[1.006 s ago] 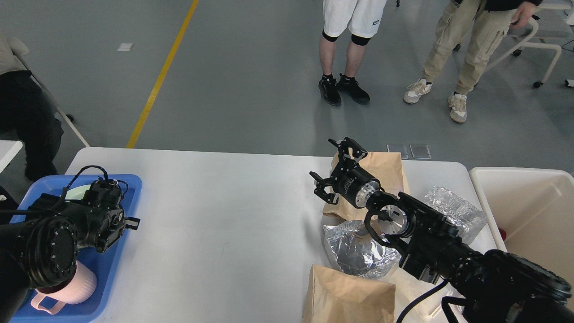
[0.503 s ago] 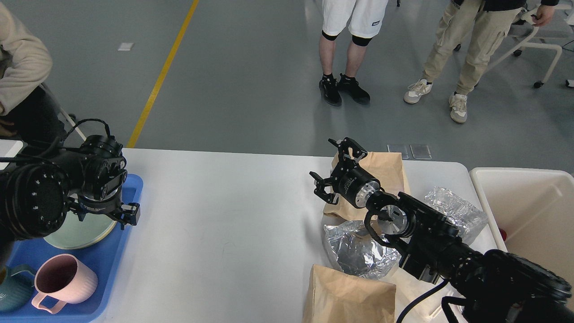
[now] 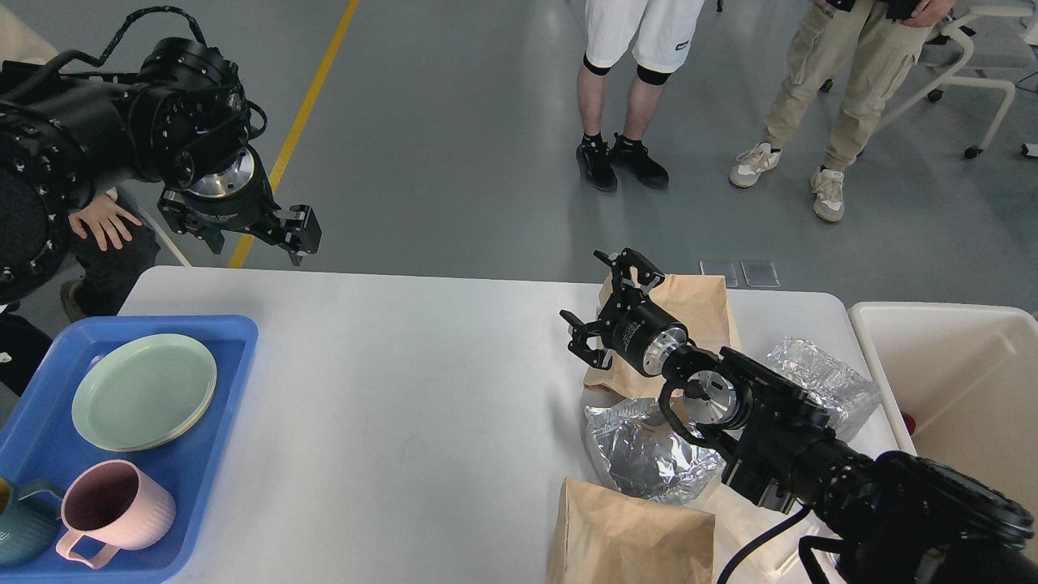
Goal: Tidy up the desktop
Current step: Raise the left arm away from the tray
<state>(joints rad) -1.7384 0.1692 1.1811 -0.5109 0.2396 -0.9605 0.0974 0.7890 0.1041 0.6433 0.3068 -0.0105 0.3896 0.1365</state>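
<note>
At the near edge of the bench [image 3: 389,389], towards its right corner, a brown paper bag [image 3: 628,535] is cut off by the bottom of the view, so we cannot tell its full length. Just beyond it a crumpled foil bag [image 3: 641,454] lies partly under our right arm. At the near left corner sits a blue tray [image 3: 235,349] holding a pink mug [image 3: 113,507], a dark teal cup [image 3: 20,527] clipped by the view's edge, and a pale green plate [image 3: 144,391].

Farther on, our right hand [image 3: 604,304] hovers over a second brown paper bag [image 3: 697,312] near the far right corner, its fingers spread and holding nothing. This bag lies directly below and just right of the hand, its long axis running from near to far. We judge the right arm much the nearer for the clutter, all of which lies on the right half. Another foil bag [image 3: 823,373] rests beside the right edge, and the cream bin [image 3: 941,312] stands just off that edge, its inside largely hidden, with only a red speck showing.

Our left hand [image 3: 251,223] hangs high beyond the far left corner, fingers apart and empty, well away from the bags. Beyond the bench, two people's legs stand on the grey floor.
</note>
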